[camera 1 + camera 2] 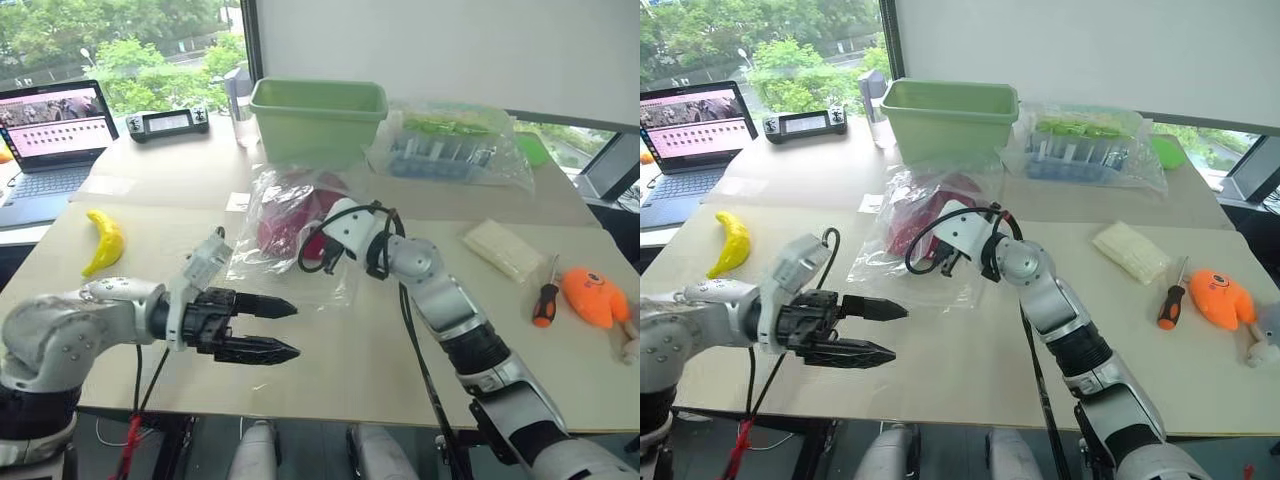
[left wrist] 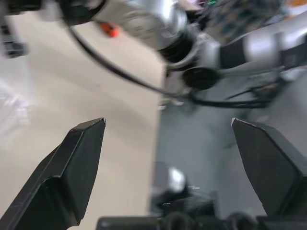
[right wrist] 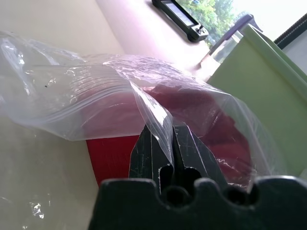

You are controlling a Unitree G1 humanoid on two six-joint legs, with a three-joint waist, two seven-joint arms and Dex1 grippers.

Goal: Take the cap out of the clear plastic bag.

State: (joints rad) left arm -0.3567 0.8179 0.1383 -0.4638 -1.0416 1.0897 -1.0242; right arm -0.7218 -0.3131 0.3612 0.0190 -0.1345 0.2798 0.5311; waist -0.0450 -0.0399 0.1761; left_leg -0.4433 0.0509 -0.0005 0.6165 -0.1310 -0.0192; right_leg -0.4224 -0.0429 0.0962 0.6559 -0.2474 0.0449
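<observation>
- My right hand [image 3: 165, 143] is pinched fully closed on the top film of the clear bag [image 1: 262, 215], right at its opening. From the wrist view the plastic drapes over my fingertips, so I've got bag, not cap.
- The cap [image 3: 201, 108] sits inside the bag, mid-tabletop, just on the near side of the green bin [image 1: 318, 112]. Dark red, and its edge peeks out under the lifted flap.
- My left hand [image 1: 285, 328] hovers wide open over the near edge of the tabletop [image 1: 330, 375], off to the left of the bag, holding nothing.
- How I'd play it: lift the flap a bit to widen the mouth, then slide the left hand in low and grab the cap's edge. Pull toward the near side while the right hand holds the bag back.
- Thin plastic is slippery, so it could slip or tear if I yank.
- Room: bare tabletop near me and to the left is good for pulling out. The banana [image 1: 103, 241] sits far left, the screwdriver [image 1: 545, 298] and orange toy [image 1: 594, 297] well right. The bin right behind the bag is the only tight spot.
</observation>
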